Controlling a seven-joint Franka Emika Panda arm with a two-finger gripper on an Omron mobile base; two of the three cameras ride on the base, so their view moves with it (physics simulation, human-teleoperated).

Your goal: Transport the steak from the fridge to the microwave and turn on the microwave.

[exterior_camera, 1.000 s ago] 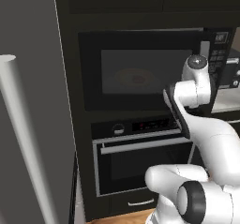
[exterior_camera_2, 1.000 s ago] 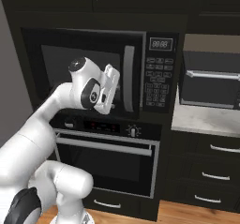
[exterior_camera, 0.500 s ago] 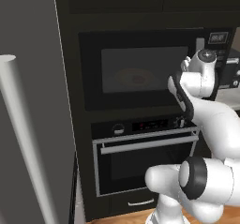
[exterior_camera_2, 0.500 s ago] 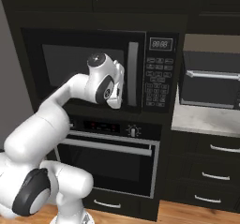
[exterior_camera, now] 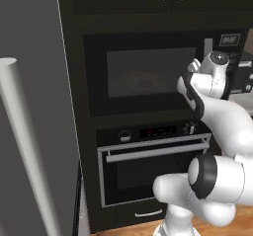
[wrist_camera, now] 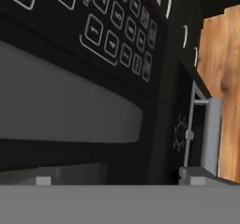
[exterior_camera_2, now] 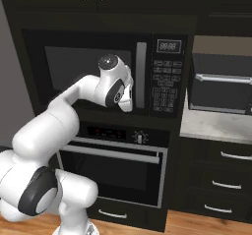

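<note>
Glossy white rounded arm (exterior_camera: 225,126) showing smooth bulbous segments, dark grey bands ringing its joints, a grey round cap topping the wrist, dark trim edging the hand

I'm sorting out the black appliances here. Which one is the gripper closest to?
The microwave, with the upright silver handle and keypad. The open gripper sits by that handle; the oven with the horizontal bar lies below.

Steak (exterior_camera: 145,83) inside microwave (exterior_camera_2: 93,72); oven (exterior_camera_2: 115,167) below; fridge (exterior_camera: 34,131) left.
</note>
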